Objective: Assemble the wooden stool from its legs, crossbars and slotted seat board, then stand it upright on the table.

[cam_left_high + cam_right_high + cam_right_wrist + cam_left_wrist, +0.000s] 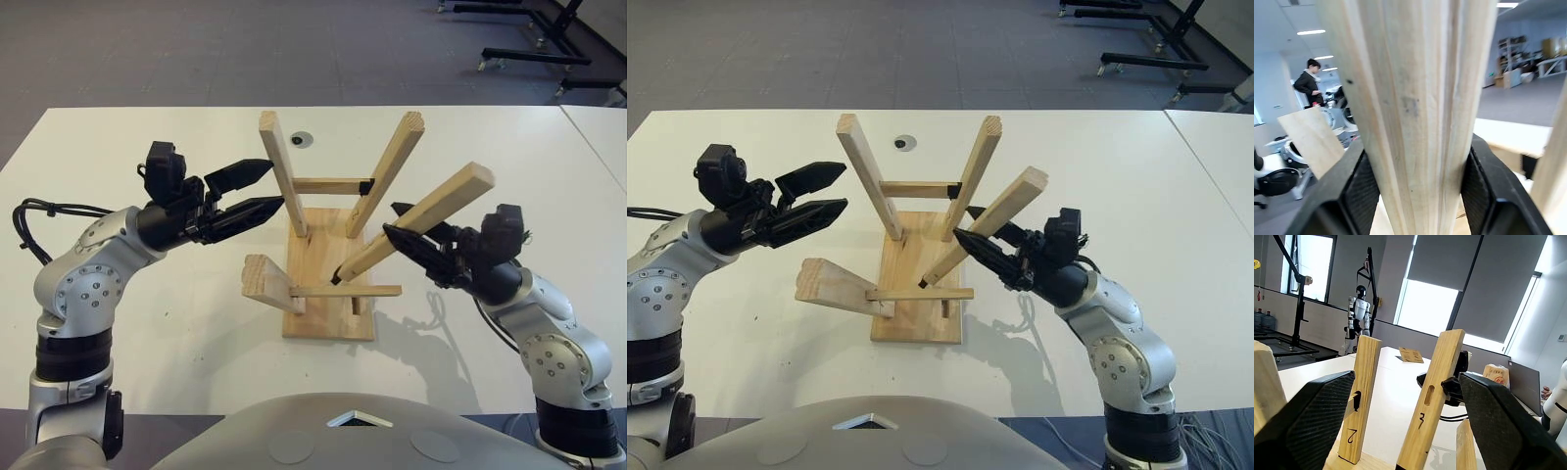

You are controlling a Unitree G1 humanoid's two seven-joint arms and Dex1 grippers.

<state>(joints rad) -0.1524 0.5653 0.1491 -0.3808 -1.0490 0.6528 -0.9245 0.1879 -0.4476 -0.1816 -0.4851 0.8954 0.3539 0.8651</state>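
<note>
Two tools: right tool [392, 219] clamps the tilted leg [446, 199]; left tool [273, 183] gapes empty beside an upright leg [275, 142]. Probably stiff, light wood; hold mid-length.

We are counting four wooden legs: the far-left leg [282, 176] and the far-right leg [387, 174] standing up from the board, a tilted leg [436, 213], and a leaning leg [266, 279] at the near left. We are counting two crossbars, the far crossbar [328, 186] and the near crossbar [348, 291] (the short shape [355, 305] beside the near one is an empty slot in the seat board, not a third). We are finding one slotted seat board [328, 321]. There are two white tables, the main table [167, 333] with one round hole [297, 139] and a neighbouring table [600, 132]. There are two grippers, the left gripper [274, 184] and the right gripper [392, 219], each showing two black fingers.
</note>
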